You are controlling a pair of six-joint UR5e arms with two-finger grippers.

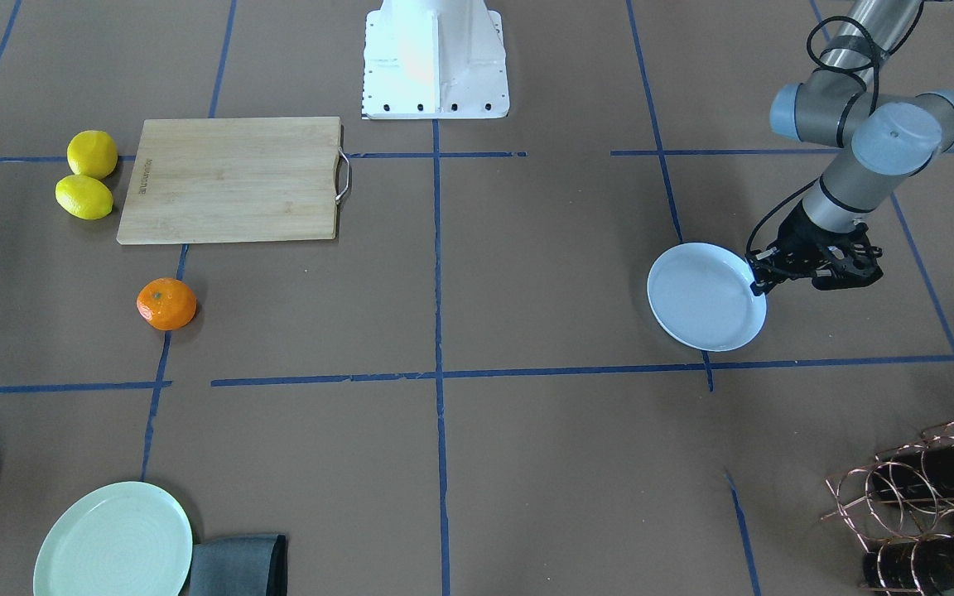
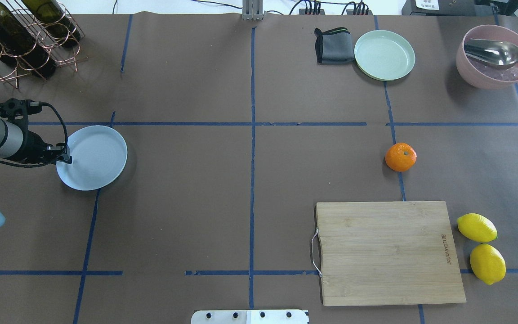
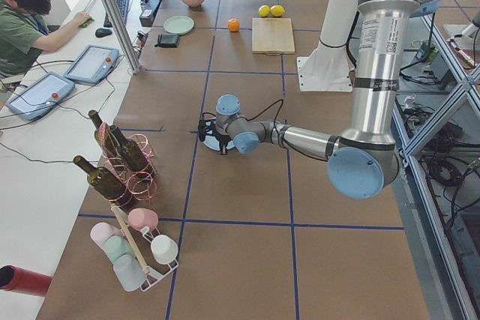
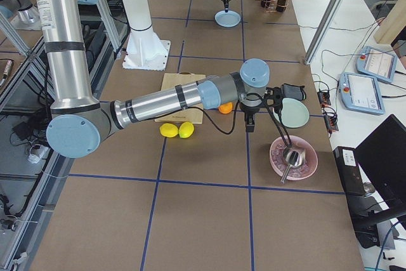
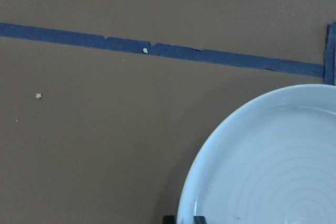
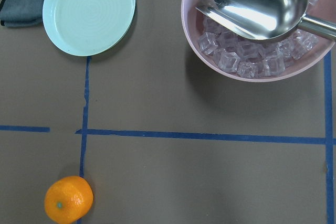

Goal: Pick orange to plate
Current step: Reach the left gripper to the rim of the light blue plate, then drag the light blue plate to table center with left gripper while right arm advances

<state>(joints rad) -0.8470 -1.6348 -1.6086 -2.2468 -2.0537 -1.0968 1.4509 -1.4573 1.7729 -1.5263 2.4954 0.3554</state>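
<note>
The orange rests on a blue tape line on the robot's right half of the table, just beyond the wooden cutting board; it also shows as orange and low left in the right wrist view as orange. The white plate lies on the left half. My left gripper is at its left rim, fingers straddling the edge and shut on it; two fingertips show at the rim. My right gripper hangs above the table between orange and bowl; I cannot tell its state.
Two lemons lie right of the board. A pale green plate and folded grey cloth sit at the far side. A pink bowl holds ice and a metal scoop. A bottle rack stands far left.
</note>
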